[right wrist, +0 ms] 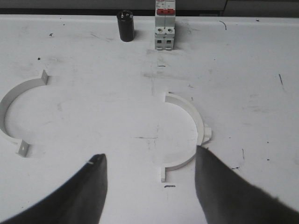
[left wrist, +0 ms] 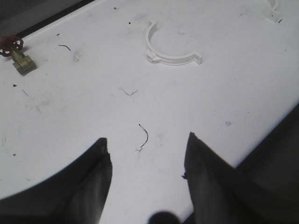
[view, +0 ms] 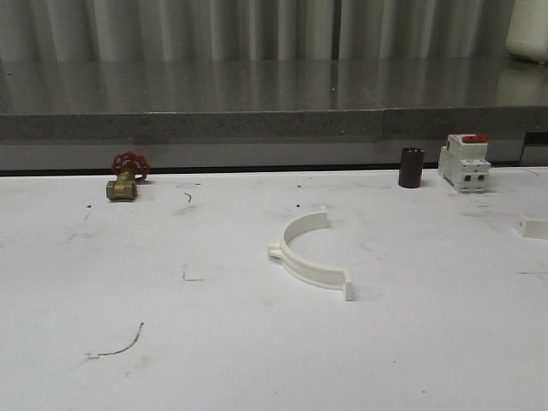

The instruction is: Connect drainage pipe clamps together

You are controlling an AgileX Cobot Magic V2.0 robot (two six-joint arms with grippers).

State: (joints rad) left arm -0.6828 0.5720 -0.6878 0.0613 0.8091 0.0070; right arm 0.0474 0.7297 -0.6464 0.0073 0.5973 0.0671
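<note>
One white half-ring drainage pipe clamp (view: 301, 264) lies flat mid-table, its open side facing right and back. In the left wrist view this clamp (left wrist: 170, 59) is far ahead of my left gripper (left wrist: 147, 142), which is open and empty over bare table. An end of the second clamp (view: 533, 226) shows at the table's right edge, and again in the left wrist view (left wrist: 274, 10). My right gripper (right wrist: 149, 153) hangs open with nothing held. The second clamp (right wrist: 198, 122) lies just ahead of one of its fingers. The first clamp (right wrist: 18, 89) lies apart, its opening facing the second.
A brass valve with a red handwheel (view: 127, 178) sits at the back left. A dark cylinder (view: 411, 167) and a white breaker with a red top (view: 465, 161) stand at the back right. A thin black scuff mark shows front left. A grey ledge (view: 257, 124) borders the back.
</note>
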